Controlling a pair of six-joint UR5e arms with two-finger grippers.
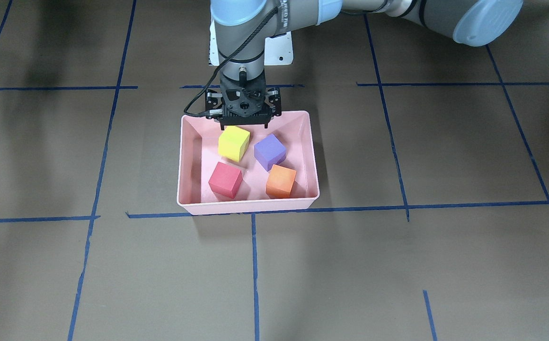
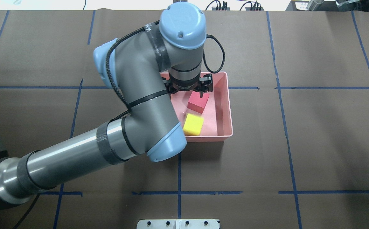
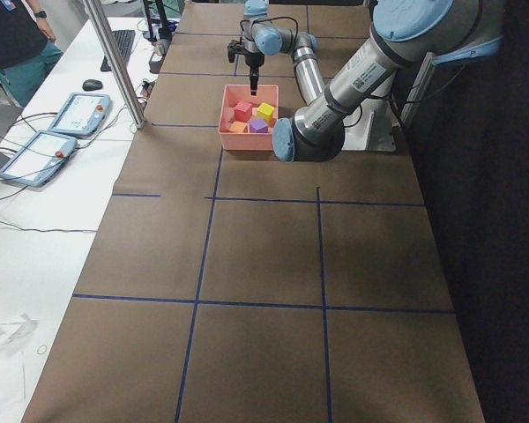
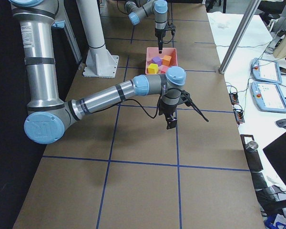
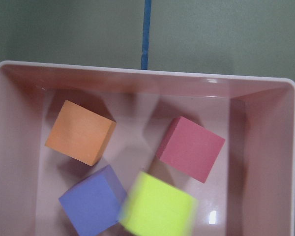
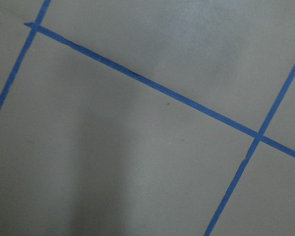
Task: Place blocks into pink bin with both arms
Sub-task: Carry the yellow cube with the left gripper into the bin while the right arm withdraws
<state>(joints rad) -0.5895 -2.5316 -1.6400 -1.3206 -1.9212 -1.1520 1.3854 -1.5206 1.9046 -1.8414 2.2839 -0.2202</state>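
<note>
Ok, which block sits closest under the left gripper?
The yellow-green block, right below the left gripper; red block, purple block and orange block lie farther off.

Even, fairly bright light fell from above, so shadows on the table point(image 1: 397, 265) were soft-edged. In the front-facing view, vague dark bands lay across its upper left. The yellow-green block point(image 5: 157, 209) was smeared by motion blur in the left wrist view and slightly soft from overhead, while the orange block point(image 5: 80, 132) looked crisp. Small white glare spots sat on the glossy pink bin point(image 5: 263, 147). The right wrist view was dimmer and greyer, with a broad faint shadow at lower left.
</note>
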